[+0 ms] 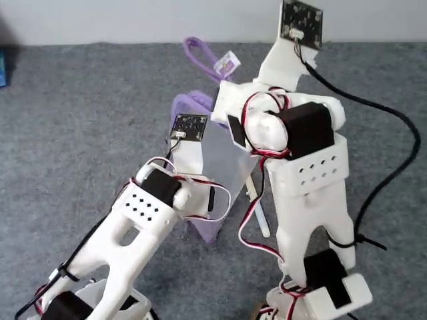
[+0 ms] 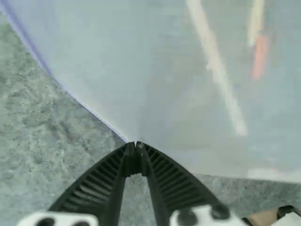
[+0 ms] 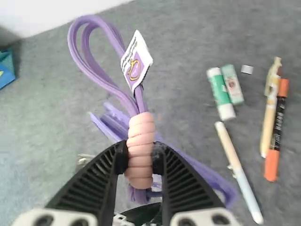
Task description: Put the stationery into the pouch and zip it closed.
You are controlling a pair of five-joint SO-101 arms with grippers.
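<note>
1. Your left gripper (image 2: pixel 136 146) is pinched tight on the pouch (image 1: pixel 223 170) edge. Your right gripper (image 3: pixel 139 150) is closed around the pink coil (image 3: pixel 139 132) on the pouch's strap (image 3: pixel 137 102).
2. Pens (image 3: pixel 234 165), a marker (image 3: pixel 274 136) and a glue stick (image 3: pixel 220 94) lie on the mat (image 1: pixel 80 100) beside the pouch, apparently outside it, though the left wrist view blurs this.
3. Loading looks undone. You likely need the pouch's mouth opened, then one gripper freed.
4. Both arms crowd the pouch, and the open mat lies well away from it.

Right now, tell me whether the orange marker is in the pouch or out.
Out. The orange marker lies on the grey mat beside the other pens, clear of the pouch.
</note>
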